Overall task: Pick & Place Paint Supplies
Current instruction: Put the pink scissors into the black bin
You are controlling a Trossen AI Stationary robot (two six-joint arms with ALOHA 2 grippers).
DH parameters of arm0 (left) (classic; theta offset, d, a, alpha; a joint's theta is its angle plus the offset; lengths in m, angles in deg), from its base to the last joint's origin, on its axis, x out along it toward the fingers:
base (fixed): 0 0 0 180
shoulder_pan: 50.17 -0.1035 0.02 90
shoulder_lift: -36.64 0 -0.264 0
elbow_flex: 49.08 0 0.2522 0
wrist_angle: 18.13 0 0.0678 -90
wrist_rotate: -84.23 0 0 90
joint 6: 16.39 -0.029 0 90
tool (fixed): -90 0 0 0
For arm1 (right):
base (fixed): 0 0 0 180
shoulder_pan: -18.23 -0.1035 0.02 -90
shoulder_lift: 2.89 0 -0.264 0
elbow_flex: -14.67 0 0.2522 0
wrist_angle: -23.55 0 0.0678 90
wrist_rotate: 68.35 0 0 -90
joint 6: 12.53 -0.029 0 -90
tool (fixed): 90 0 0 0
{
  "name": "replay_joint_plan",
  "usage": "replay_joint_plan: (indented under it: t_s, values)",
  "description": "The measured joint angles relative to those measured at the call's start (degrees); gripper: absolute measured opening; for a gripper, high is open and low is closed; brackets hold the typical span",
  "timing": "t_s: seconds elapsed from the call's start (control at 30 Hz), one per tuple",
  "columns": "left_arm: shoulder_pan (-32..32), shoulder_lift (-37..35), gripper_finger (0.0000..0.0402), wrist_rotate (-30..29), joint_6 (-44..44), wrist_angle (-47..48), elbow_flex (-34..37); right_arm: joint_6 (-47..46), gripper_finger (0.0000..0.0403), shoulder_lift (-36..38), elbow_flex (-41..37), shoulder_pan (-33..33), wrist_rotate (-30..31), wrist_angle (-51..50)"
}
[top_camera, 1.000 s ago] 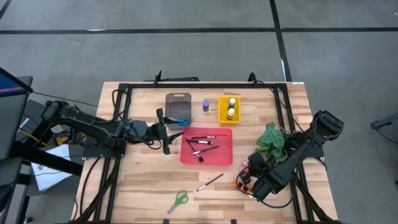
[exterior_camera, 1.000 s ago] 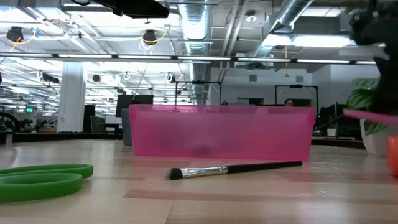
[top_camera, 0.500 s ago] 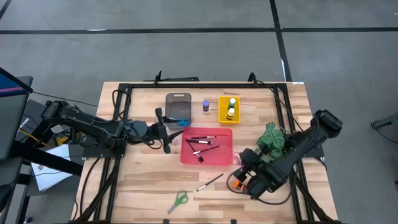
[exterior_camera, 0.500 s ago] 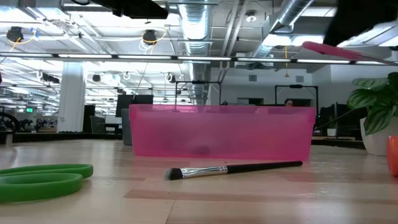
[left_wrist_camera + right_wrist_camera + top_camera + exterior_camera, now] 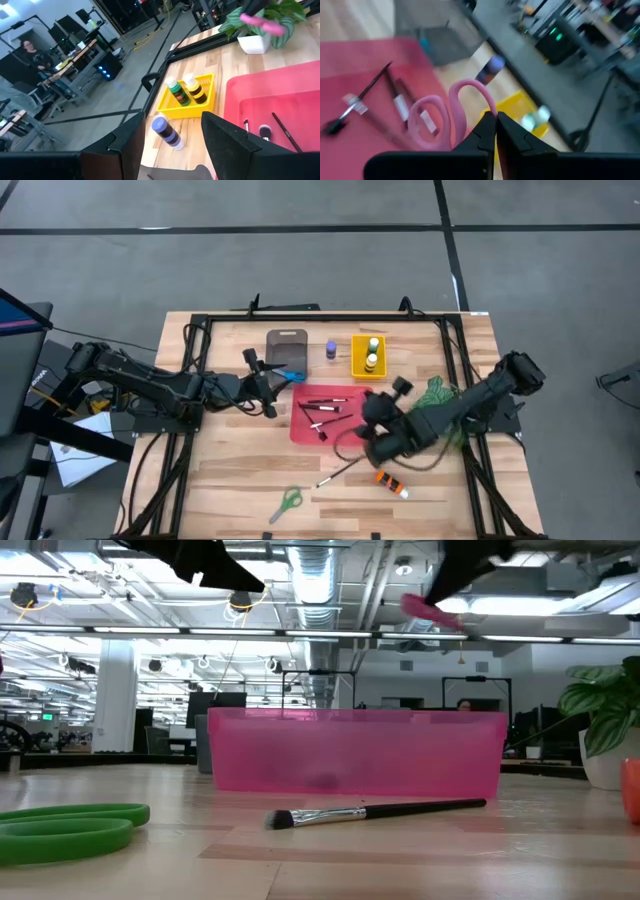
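My right gripper (image 5: 495,126) is shut on pink-handled scissors (image 5: 454,114) and hangs above the right side of the red tray (image 5: 300,430), where several dark brushes (image 5: 325,408) lie. The scissors also show high up in the low view (image 5: 430,608). My left gripper (image 5: 172,150) stands open with nothing between its fingers, beside the grey tray (image 5: 287,342) and the blue scissors (image 5: 292,376). On the table lie a brush (image 5: 338,473), green scissors (image 5: 287,502), an orange tube (image 5: 391,482) and a purple bottle (image 5: 330,350). My right gripper pinches the pink scissors between its two shut fingers, just behind the handle loops (image 5: 479,131); the part between the fingers is hidden by them. Both loops stick out past the fingertips. The scissors are lifted clear, above the red tray.
A yellow tray (image 5: 355,365) holding a green and a yellow bottle stands at the far side. A potted plant (image 5: 441,392) sits by the right arm. A black frame (image 5: 320,317) runs round the table's edges. The brush and green scissors lie between the red tray and the near edge.
My right gripper has risen from the near right of the table and swung toward the red tray with the pink scissors, rolling as it went. The orange tube it stood beside stays on the table. My left gripper has turned a little in place.
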Motion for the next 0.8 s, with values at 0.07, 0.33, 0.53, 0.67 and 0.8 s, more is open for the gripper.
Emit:
replay_joint_plan:
  t_s: [0.07,0.33,0.53,0.67,0.8]
  values:
    - [-0.42,0.0,0.0187,0.0,0.44,0.0,0.0,7.87,0.0,0.0,0.0,2.92,1.67,5.84]
    - [-1.03,0.07,0.019,0.49,4.82,0.0,0.0,40.63,0.0,0.02,0.0,11.58,4.23,33.19]
    - [-1.03,0.4,0.0208,5.31,4.59,-0.1,0.0,60.44,0.0,0.02,0.0,12.87,1.37,51.7]
    - [-0.99,0.4,0.0223,6.25,4.63,-0.72,0.0,71.51,0.0,0.02,0.0,12.84,-1.14,59.6]
    - [-0.99,0.4,0.0236,8.17,4.62,-4.16,0.0,77.7,0.0,0.02,-0.2,13.32,-5.35,67.84]
